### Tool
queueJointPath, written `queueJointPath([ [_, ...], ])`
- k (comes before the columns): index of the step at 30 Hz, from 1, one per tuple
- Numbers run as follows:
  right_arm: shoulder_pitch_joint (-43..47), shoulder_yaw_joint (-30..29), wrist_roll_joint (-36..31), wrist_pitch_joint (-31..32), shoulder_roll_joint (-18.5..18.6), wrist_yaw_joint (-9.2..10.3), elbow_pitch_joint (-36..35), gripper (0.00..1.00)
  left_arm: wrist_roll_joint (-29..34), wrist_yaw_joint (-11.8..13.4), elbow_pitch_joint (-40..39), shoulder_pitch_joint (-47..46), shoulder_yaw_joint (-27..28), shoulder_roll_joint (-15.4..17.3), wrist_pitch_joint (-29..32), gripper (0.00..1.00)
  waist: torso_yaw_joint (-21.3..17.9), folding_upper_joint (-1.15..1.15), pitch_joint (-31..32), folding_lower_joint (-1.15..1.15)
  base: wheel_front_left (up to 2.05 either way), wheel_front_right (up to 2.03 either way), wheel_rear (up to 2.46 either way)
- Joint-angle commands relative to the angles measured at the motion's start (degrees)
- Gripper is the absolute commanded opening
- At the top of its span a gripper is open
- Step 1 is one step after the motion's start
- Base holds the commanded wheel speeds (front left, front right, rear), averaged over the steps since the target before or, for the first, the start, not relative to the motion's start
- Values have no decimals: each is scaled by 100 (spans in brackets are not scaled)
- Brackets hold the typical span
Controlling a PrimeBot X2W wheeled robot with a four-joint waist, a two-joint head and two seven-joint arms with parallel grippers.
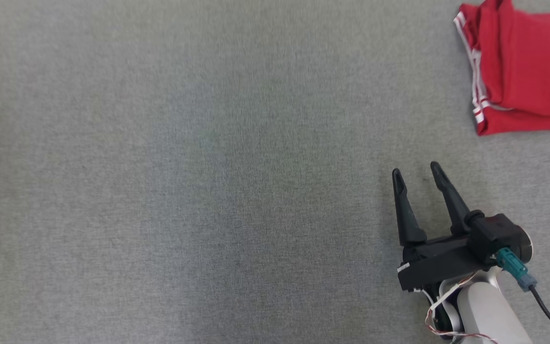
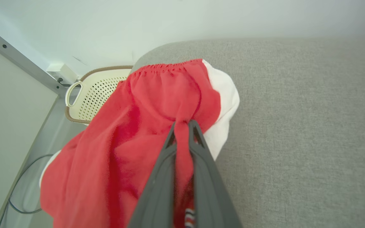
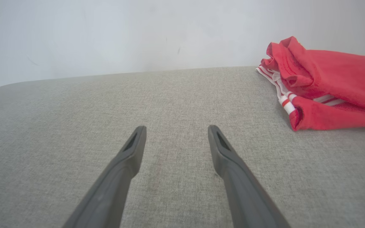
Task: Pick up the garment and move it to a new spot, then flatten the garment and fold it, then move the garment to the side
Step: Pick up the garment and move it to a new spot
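In the left wrist view my left gripper [image 2: 182,124] is shut on a bunched fold of a red garment [image 2: 128,142] with an elastic waistband and a white inner layer [image 2: 225,95]. The cloth hangs from the fingers near the rounded end of the grey table [image 2: 296,126]. My right gripper [image 1: 415,170] is open and holds nothing, low over the table at the lower right of the head view; its fingers [image 3: 128,158] stand apart in the right wrist view.
A folded red garment with white stripes [image 1: 528,71] lies at the table's far right, up and right of the right gripper [image 3: 176,128]; the same folded garment [image 3: 334,79] lies near the wall. A cream perforated basket [image 2: 97,91] and a cable [image 2: 21,190] are on the floor beyond the table's end.
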State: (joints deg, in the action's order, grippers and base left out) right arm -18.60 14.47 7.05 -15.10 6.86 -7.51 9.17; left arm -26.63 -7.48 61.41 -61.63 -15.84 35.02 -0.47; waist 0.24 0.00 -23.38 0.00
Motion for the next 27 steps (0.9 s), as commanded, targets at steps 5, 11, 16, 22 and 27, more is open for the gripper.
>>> queueJointPath([
  [5,157,27,101,-5,-52,3,108,100,-48,5,-357,-214,-418,20,-311,0,-38,0,519,0,0,0,0],
  [11,222,29,154,-10,-101,3,176,100,-220,4,-868,-356,-774,35,-427,0,-160,0,822,0,0,0,0],
  [16,315,-2,189,-12,-159,3,170,100,-319,5,-1627,-393,-1159,101,-449,0,-333,0,1011,0,0,0,0],
  [22,381,-27,232,-13,-220,3,162,100,-362,5,-2538,-304,-1424,87,-282,0,-531,0,1147,0,0,0,0],
  [27,416,-26,259,-14,-272,3,145,100,-392,59,-3409,-156,-1555,10,-60,0,-713,0,1226,0,0,0,0],
])
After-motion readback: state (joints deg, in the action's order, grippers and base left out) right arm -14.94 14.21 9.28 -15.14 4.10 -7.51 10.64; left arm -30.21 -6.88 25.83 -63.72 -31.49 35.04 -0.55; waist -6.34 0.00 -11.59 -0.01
